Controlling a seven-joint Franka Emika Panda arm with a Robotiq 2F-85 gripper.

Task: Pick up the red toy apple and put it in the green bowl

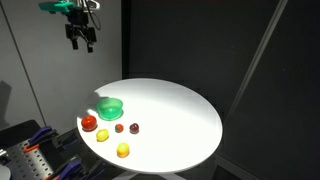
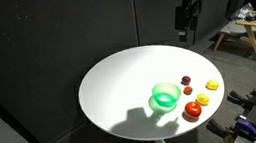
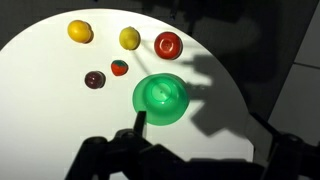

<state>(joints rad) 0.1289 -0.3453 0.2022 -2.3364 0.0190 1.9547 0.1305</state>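
Nothing done yet, by look of it. Red toy apple point(image 3: 168, 44) sits on white surface point(image 1: 170, 120) just beside green bowl point(image 3: 160, 96), not touching. Bowl empty. Jaws spread, holding nothing, high above bowl. Left: descend, grasp, lift, release into bowl.

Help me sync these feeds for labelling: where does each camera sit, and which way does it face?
Exterior view: raised beside the round white table, looking down; gripper hangs upper left.
Exterior view: raised, from another side; gripper upper right.
Wrist view: looks down on the table; gripper at bottom edge.
All share the small green plastic bowl and round red toy apple.
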